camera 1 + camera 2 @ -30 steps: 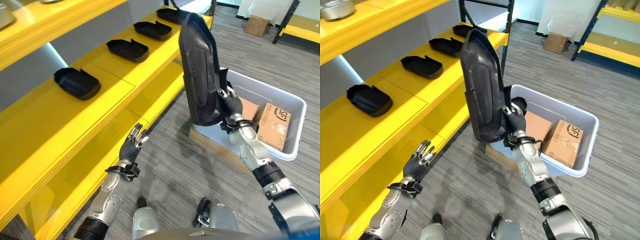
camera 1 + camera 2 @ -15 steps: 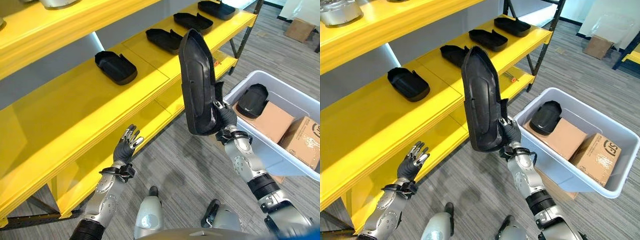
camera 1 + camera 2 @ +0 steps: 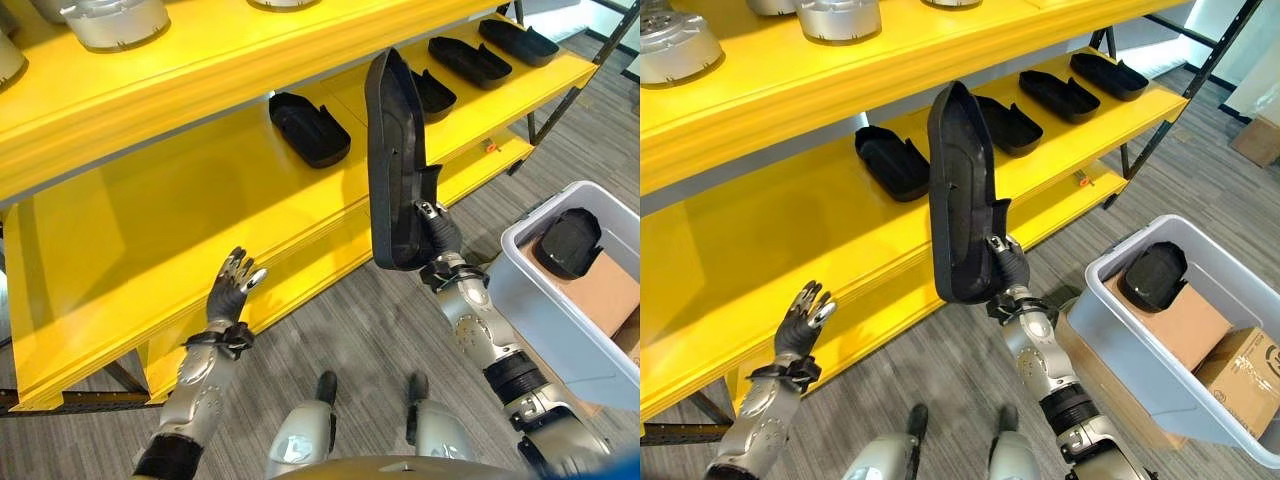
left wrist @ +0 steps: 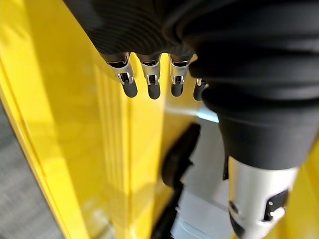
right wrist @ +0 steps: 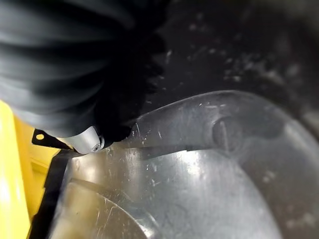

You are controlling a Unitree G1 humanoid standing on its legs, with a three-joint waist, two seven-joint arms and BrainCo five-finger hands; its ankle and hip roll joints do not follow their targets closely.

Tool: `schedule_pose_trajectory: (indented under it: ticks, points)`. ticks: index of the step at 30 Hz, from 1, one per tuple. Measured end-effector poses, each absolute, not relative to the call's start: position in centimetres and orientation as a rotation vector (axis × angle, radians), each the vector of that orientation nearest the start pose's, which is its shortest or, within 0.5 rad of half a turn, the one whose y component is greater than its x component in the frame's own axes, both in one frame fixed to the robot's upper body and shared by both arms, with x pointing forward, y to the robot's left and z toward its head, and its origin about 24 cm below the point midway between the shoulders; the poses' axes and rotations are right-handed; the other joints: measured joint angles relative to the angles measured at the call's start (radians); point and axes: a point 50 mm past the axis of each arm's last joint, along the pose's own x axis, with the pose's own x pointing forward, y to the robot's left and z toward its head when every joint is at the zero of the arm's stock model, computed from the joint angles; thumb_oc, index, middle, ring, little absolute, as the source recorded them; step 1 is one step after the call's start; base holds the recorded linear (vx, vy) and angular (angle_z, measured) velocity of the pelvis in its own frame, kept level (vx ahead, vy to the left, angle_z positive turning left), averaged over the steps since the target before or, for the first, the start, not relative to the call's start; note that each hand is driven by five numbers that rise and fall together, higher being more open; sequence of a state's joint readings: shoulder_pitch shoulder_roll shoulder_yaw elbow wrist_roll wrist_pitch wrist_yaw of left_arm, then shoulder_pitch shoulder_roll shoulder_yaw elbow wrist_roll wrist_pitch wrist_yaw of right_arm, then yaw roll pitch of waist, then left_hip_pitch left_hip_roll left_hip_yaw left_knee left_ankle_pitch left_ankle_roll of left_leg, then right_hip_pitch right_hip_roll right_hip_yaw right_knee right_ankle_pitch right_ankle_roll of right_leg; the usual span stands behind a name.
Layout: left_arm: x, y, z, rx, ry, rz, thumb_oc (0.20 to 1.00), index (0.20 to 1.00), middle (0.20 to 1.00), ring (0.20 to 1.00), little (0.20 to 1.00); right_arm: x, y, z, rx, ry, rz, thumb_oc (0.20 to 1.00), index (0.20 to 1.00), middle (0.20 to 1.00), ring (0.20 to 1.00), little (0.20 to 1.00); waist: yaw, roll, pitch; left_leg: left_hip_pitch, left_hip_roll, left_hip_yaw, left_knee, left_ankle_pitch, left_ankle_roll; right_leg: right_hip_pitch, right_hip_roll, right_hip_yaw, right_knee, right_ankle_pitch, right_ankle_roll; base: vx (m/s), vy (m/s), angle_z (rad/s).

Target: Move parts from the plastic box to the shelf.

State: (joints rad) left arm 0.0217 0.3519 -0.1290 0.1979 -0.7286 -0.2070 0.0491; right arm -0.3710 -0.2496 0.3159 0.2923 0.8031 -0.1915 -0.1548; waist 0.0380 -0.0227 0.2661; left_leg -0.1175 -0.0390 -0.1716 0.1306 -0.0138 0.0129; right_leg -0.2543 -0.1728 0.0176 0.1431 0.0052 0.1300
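Note:
My right hand is shut on the lower end of a long black plastic part and holds it upright in front of the yellow shelf. The part's scratched inner surface shows close up in the right wrist view. Several black parts lie in a row on the middle shelf board, the nearest just left of the held one. Another black part rests in the grey plastic box on the floor at right. My left hand is open, raised near the shelf's lower front edge, fingers straight.
Silver metal castings stand on the top shelf board. Brown cardboard boxes lie inside the grey box. A lower yellow board runs near the floor. Grey floor lies between shelf and box.
The view has swung left toward the shelf, so the box now sits farther right. My right hand still holds the part upright, now in front of the middle shelf. My left hand stays open.

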Motion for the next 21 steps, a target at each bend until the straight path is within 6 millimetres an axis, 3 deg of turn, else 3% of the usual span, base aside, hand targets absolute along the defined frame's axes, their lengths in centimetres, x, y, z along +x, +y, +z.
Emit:
schedule_pose_trajectory:
  ticks: [2, 4, 7, 9, 12, 21]
  points:
    - [24.2, 20.9, 1.4, -0.374, 0.059, 0.087, 1.0, 1.0, 1.0, 1.0, 1.0, 31.5, -13.2, 7.5, 0.469, -0.062, 0.114, 0.2, 0.2, 0.2, 0.2, 0.2, -0.005, -0.016, -0.006, 0.0, 0.0, -0.059, -0.003, -0.007, -0.017, 0.057, -0.004, 0.018, -0.044, 0.015, -0.004, 0.17, -0.234, 0.86]
    - [24.0, 21.1, 1.2, -0.369, 0.066, 0.095, 1.0, 1.0, 1.0, 1.0, 1.0, 31.6, -13.2, 7.6, 0.469, -0.067, 0.12, 0.2, 0.2, 0.2, 0.2, 0.2, 0.013, -0.034, -0.008, 0.009, 0.005, -0.062, -0.004, -0.009, -0.032, 0.077, -0.001, 0.019, -0.066, 0.066, -0.01, 0.11, -0.168, 0.42]
    - [23.1, 20.9, 0.3, -0.388, 0.098, 0.11, 1.0, 1.0, 1.0, 1.0, 1.0, 31.8, -13.4, 7.9, 0.453, -0.079, 0.136, 0.2, 0.2, 0.2, 0.2, 0.2, 0.016, -0.011, -0.009, 0.014, 0.093, -0.077, 0.01, -0.042, -0.061, 0.094, 0.085, -0.036, -0.037, 0.056, -0.061, 0.11, -0.272, 0.18]
    - [23.7, 20.2, 0.7, -0.406, 0.081, 0.095, 1.0, 1.0, 1.0, 1.0, 1.0, 32.0, -15.0, 8.3, 0.427, -0.098, 0.098, 0.2, 0.2, 0.2, 0.2, 0.2, -0.006, -0.012, -0.008, 0.029, 0.131, -0.116, -0.011, -0.041, -0.068, 0.107, 0.119, -0.088, -0.01, 0.024, -0.091, 0.1, -0.24, 0.41]
    - [24.0, 19.7, 0.8, -0.418, 0.075, 0.082, 1.0, 1.0, 1.0, 1.0, 1.0, 32.0, -15.4, 8.3, 0.416, -0.095, 0.088, 0.2, 0.2, 0.2, 0.2, 0.2, -0.022, -0.01, -0.007, 0.042, 0.141, -0.132, -0.014, -0.043, -0.074, 0.119, 0.121, -0.118, 0.015, 0.0, -0.106, 0.07, -0.114, 0.28]
    - [24.1, 19.2, 1.1, -0.427, 0.066, 0.064, 1.0, 1.0, 1.0, 1.0, 1.0, 31.9, -15.1, 8.1, 0.424, -0.086, 0.092, 0.2, 0.2, 0.2, 0.2, 0.2, -0.021, -0.003, -0.013, 0.067, 0.144, -0.156, -0.062, -0.045, -0.066, 0.13, 0.106, -0.138, 0.051, -0.04, -0.104, 0.05, -0.059, 0.12]
